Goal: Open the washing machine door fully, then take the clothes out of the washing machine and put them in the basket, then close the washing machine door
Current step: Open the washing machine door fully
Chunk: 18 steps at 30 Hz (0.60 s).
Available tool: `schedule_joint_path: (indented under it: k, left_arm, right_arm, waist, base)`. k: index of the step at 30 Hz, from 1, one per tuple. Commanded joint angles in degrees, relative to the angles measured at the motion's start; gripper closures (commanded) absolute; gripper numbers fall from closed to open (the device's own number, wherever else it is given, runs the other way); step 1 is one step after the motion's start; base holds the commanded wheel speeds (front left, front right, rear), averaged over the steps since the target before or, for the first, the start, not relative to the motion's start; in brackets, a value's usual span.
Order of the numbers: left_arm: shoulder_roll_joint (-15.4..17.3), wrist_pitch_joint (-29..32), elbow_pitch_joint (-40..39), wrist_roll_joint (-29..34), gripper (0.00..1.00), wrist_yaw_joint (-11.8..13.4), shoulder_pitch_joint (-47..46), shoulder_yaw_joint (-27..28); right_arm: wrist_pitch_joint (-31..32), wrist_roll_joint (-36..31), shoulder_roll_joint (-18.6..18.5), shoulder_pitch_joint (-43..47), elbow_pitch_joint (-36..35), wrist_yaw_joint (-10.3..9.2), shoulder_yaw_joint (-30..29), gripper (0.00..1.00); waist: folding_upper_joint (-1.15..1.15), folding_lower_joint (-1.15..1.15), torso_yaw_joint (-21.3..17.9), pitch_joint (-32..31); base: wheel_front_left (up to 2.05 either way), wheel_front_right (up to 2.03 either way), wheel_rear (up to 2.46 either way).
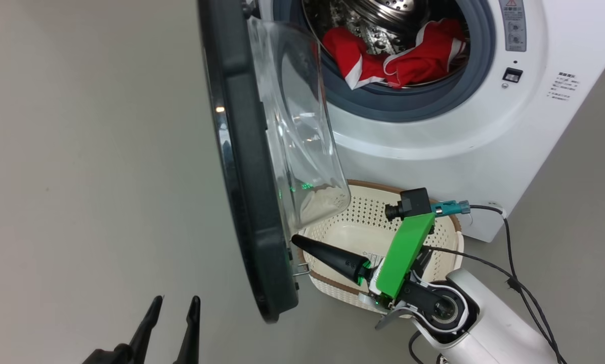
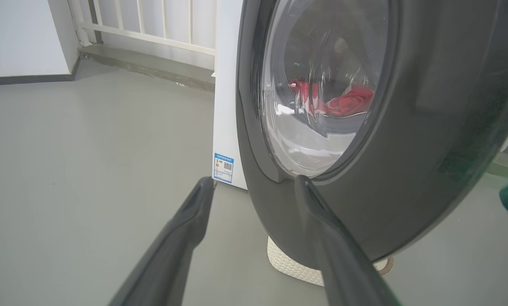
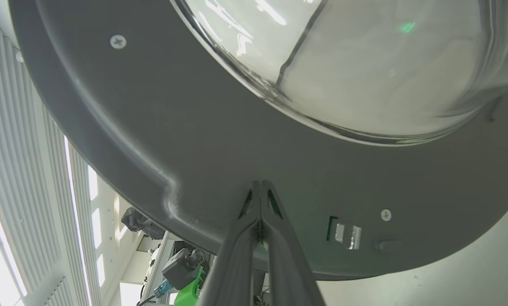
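The washing machine door [image 1: 247, 167] is open, and the clothes [image 1: 408, 55] are inside.
The red clothes lie in the drum of the washing machine [image 1: 434, 146]. The right gripper [image 1: 294, 238], fingers pressed together, has its tip at the door's dark inner rim, above the basket [image 1: 378, 186]. The left gripper [image 1: 177, 301] has its fingers apart and holds nothing.

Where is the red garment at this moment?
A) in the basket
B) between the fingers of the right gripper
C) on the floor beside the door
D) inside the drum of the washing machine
D: the red garment lies in the steel drum of the washing machine, behind the grey ring, well above the basket.
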Motion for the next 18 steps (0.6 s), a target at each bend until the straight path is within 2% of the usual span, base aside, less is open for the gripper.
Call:
schedule_joint_path:
  k: [1,3,18]
  left_arm:
    - [0.6,-0.7,-1.7,-0.4,0.0,0.0,-0.4,2.3]
    - [0.6,-0.7,-1.6,-0.2,0.0,-0.1,-0.4,2.5]
    - [0.6,-0.7,-1.4,0.7,0.0,-0.2,0.1,3.6]
  right_arm:
    - [-1.0,-1.3,1.0,0.4,-1.0,0.45,0.0,0.31]
    - [-1.5,-1.8,1.0,1.2,-0.6,0.45,-0.5,0.0]
    - [-6.1,-4.2,-2.0,9.1,0.7,0.45,-5.1,0.0]
  waist:
    - [0.0,0.0,-0.6,-0.1]
    - [0.0,0.0,-1.0,-0.2]
    - [0.0,0.0,-3.6,-1.0]
  base:
    - [0.0,0.0,0.0]
    - [0.0,0.0,0.0]
    - [0.0,0.0,0.0]
